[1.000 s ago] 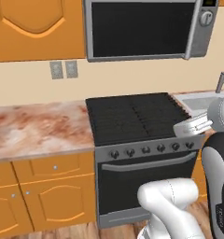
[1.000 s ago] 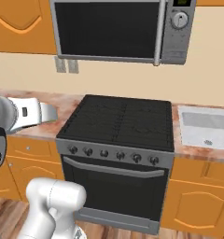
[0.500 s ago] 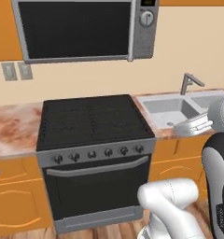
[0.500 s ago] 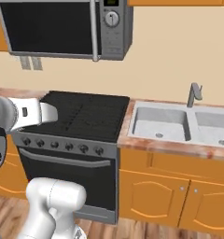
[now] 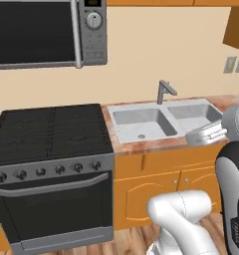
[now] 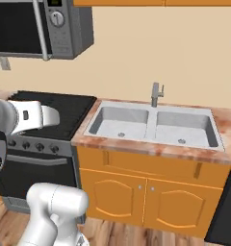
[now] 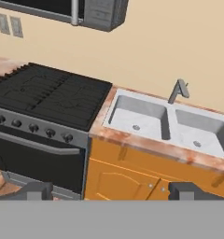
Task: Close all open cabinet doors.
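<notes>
A double-basin steel sink (image 5: 164, 120) sits in a mottled reddish stone tabletop (image 6: 151, 148), and it serves as the landmark here. A grey faucet (image 6: 157, 94) stands upright at the back rim of the sink, against a plain cream wall (image 6: 160, 53). Just beside the sink, on the side away from the jutting cabinet, stands a black gas stove (image 5: 49, 132) with a row of round knobs and a long oven handle across its front. Above the stove, up the wall from the sink, hangs a microwave (image 5: 47, 32) with a dial on its grey control panel. Under the sink are shorter orange lower cabinet doors (image 6: 148, 199) with small knobs, and below them a wooden plank floor (image 6: 117, 235). Two wall outlets (image 5: 234, 64) show on the wall past the sink's far basin.

A corner of an orange-brown cabinet juts out from the wall high above the sink's far side; its knob cannot be seen.

The tool (image 7: 107, 192) is seen from the hand camera, its two dark fingertips (image 7: 35, 191) set wide apart with nothing between them, facing the sink and stove from well back.
</notes>
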Robot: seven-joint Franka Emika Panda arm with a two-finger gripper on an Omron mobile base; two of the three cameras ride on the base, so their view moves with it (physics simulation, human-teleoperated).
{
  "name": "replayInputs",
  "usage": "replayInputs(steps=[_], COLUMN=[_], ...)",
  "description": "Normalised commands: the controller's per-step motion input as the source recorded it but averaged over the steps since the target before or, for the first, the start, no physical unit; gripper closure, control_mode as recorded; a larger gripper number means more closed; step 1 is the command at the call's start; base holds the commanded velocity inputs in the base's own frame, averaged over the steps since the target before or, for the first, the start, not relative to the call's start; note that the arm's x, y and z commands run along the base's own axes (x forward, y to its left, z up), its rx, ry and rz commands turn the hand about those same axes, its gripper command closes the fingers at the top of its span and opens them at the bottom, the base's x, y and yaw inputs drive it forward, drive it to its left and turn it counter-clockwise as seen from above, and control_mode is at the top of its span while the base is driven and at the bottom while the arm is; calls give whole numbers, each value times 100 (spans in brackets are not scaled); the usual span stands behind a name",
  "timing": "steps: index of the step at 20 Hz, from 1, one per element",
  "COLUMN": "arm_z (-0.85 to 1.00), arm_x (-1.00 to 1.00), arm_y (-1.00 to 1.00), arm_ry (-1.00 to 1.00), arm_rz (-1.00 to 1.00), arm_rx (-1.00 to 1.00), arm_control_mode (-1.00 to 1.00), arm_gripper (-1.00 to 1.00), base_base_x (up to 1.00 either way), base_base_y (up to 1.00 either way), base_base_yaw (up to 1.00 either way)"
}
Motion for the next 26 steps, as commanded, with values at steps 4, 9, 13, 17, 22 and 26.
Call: replayInputs(steps=[4, 9, 13, 17, 22, 26], arm_z=[0, 0, 0, 0, 0, 0], arm_x=[0, 0, 0, 0, 0, 0], arm_y=[0, 0, 0, 0, 0, 0], arm_ry=[0, 0, 0, 0, 0, 0], arm_rz=[0, 0, 0, 0, 0, 0], arm_rx=[0, 0, 0, 0, 0, 0], arm_control_mode=[100, 100, 100, 100, 100, 100], arm_gripper=[-100, -100, -100, -100, -100, -100], base_base_x=[-12, -8, -5, -2, 0, 0], base_base_y=[-89, -84, -81, -80, -74, -74], base_base_yaw=[0, 0, 0, 0, 0, 0])
